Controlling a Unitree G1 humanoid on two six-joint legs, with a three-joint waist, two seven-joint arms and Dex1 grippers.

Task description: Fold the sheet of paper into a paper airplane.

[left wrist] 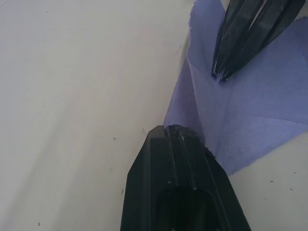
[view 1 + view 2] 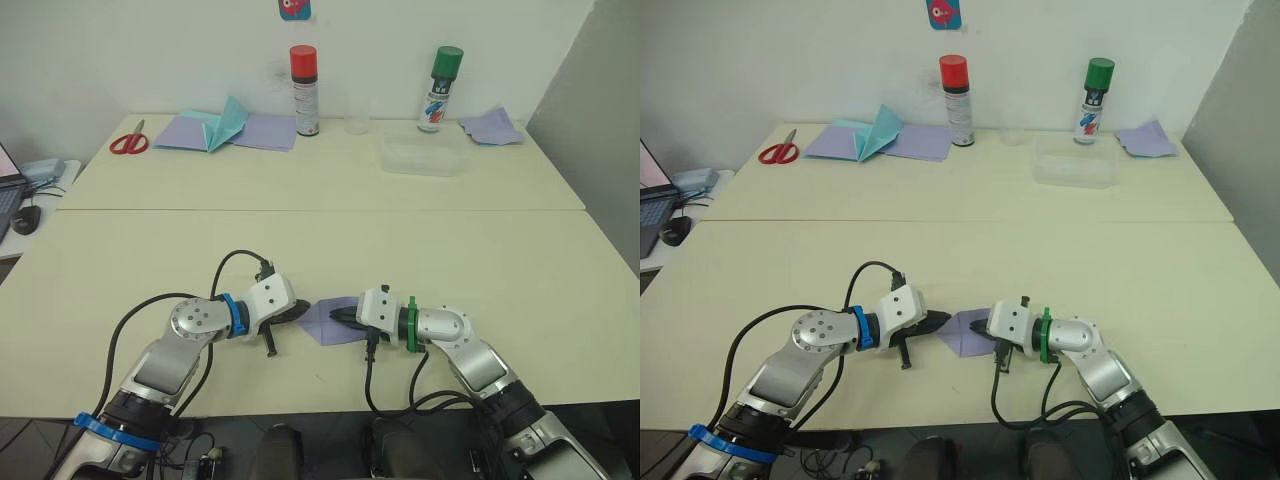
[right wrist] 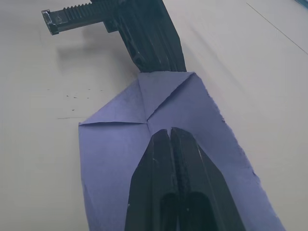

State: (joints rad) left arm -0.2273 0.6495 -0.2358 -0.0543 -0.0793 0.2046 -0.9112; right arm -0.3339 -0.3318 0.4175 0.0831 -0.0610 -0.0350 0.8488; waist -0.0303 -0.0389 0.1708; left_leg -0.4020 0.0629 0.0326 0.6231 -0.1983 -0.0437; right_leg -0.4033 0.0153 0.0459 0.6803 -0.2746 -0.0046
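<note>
Paper (image 2: pixel 330 322) between both closed claws.

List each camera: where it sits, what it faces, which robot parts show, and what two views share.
Left eye and right eye views: on the head, looking forward and down over the table; both arms show, left gripper and right gripper meeting on the sheet of paper.
Left wrist view: on the left wrist, facing the sheet; its shut fingers show.
Right wrist view: on the right wrist, facing the sheet; its shut fingers show.
Both wrist views share the sheet and the opposite gripper.
</note>
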